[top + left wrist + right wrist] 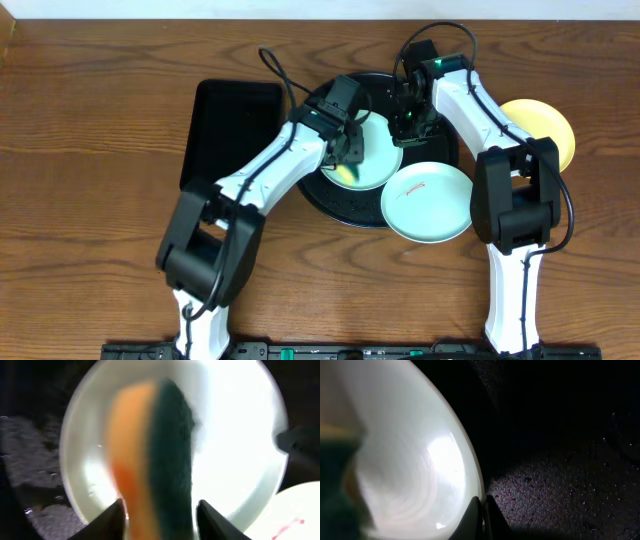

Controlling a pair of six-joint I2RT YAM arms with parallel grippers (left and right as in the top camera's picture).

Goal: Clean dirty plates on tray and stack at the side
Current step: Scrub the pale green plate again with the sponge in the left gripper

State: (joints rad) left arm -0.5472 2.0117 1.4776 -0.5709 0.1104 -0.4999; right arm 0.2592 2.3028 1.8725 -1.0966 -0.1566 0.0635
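Now the left hand (pixel 160 510) grips the sponge (pixel 155 445) on the plate (pixel 235 435) in the middle of the tray (pixel 335 205). The right hand (pixel 481 510) pinches the plate's edge at 2 o'clock; it should hold firm while the sponge rubs all over.

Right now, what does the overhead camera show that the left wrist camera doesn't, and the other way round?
Only overhead: the left arm and right arm whole, the yellow plate on the table outside the round black tray, and a rectangular black tray. Only left wrist: the sponge up close, its orange and dark green layers clamped in the left gripper. Both: the white plate under the sponge, and beside it the mint plate with a red smear.
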